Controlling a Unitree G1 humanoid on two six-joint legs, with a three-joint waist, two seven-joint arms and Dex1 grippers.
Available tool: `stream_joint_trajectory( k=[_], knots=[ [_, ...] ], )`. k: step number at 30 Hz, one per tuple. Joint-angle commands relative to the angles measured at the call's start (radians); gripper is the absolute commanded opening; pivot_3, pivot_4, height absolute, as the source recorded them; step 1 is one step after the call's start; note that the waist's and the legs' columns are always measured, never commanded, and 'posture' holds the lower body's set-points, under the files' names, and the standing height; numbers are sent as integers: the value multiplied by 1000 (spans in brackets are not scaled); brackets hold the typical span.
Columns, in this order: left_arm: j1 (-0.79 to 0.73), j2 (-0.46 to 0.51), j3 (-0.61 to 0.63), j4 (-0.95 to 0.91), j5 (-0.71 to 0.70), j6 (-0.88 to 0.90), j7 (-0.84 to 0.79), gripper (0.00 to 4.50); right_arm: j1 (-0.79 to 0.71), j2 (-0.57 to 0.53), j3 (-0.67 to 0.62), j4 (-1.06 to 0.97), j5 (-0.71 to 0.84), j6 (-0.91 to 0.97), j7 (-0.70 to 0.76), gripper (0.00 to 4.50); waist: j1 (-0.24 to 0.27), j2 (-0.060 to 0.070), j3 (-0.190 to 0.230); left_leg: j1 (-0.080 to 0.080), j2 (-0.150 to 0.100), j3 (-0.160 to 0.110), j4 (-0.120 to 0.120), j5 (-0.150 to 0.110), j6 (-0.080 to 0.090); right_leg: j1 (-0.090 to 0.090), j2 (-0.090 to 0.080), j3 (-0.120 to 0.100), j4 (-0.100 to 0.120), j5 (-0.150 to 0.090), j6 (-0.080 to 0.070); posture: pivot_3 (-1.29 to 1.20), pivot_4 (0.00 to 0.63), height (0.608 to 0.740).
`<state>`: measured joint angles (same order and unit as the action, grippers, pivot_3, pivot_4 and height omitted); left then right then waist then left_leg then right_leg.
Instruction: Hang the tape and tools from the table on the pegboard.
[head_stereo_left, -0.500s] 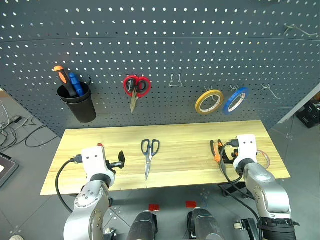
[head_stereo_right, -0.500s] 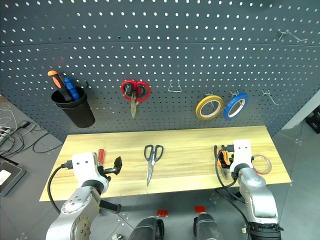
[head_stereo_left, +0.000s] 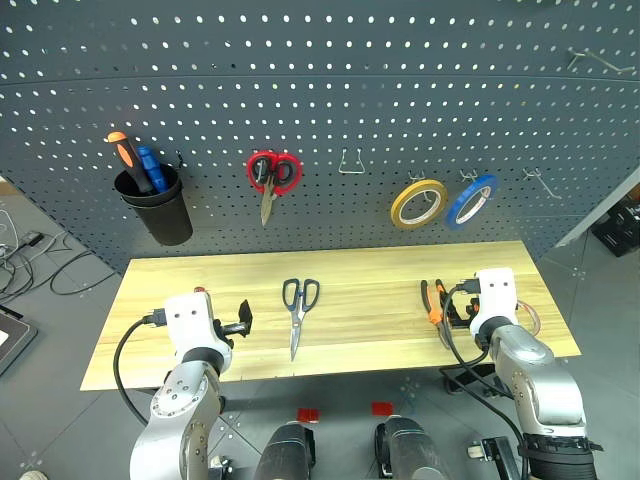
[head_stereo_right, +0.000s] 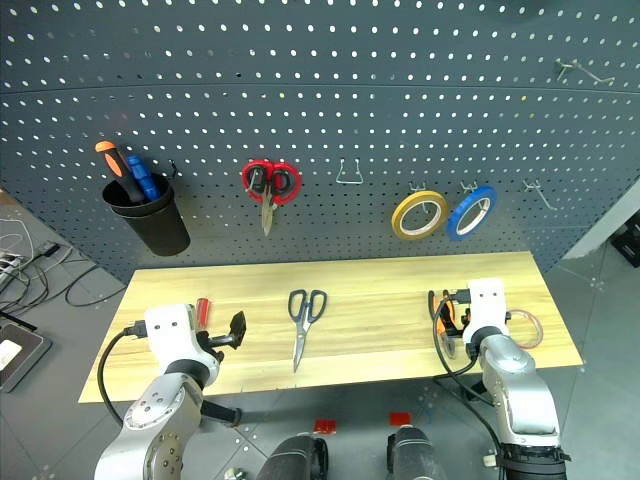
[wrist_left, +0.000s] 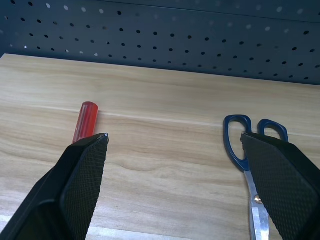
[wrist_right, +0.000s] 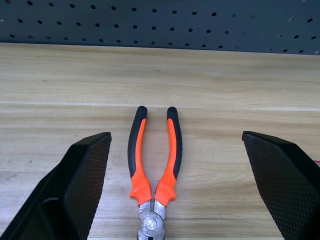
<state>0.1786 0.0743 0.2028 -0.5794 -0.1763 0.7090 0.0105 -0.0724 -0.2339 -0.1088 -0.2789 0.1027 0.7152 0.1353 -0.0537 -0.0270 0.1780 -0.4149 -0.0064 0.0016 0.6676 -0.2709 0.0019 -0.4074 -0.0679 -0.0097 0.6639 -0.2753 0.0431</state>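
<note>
Hanging has not begun, as far as these views show; every item of the task lies on the wooden surface (head_stereo_left: 350, 345) and none of them is on the pegboard (head_stereo_left: 330, 90). Both sets of fingers stand wide apart and carry nothing; the left gripper (wrist_left: 175, 190) is held over the near left part of the surface, the right gripper (wrist_right: 177, 190) over the near right part.

The pliers (wrist_right: 154, 160) lie flat between the right fingers (wrist_right: 80, 185), handles pointing away toward the board, touched by neither finger; the red tape (head_stereo_right: 527, 329) lies just beyond the outer side of that gripper. The blue-handled scissors (wrist_left: 250, 160) lie beside the left gripper's inner finger, blades toward the robot; the small red screwdriver (wrist_left: 85, 121) lies just past its outer finger.

Already on the board and not part of the job are red scissors (head_stereo_left: 272, 175), a yellow roll (head_stereo_left: 419, 203), a blue roll (head_stereo_left: 471, 199) and a black cup (head_stereo_left: 158, 208) of screwdrivers; an empty hook (head_stereo_left: 350, 162) sits between them.

All four items remain; the pliers look the likeliest first pick.
</note>
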Motion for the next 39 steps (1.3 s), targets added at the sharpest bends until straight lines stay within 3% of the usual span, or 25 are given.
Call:
stream_joint_trajectory(
  k=[1, 39],
  knots=[
    [5, 0, 1, -14, 0, -26, -2, 4473, -16, -11, -21, -34, 12, -4, 6, 4500, 0, 0, 0, 0, 0, 0, 0, 0, 0, 0, 0, 0, 0, 0, 0, -133, 179, 740],
    [35, -14, -2, -66, -9, 4, 10, 4473, -18, -23, -17, -60, 12, 33, 25, 4500, 0, 0, 1, 1, 0, -1, 0, -1, 2, 1, 0, 0, -1, 0, 0, -110, 212, 740]
  ],
)
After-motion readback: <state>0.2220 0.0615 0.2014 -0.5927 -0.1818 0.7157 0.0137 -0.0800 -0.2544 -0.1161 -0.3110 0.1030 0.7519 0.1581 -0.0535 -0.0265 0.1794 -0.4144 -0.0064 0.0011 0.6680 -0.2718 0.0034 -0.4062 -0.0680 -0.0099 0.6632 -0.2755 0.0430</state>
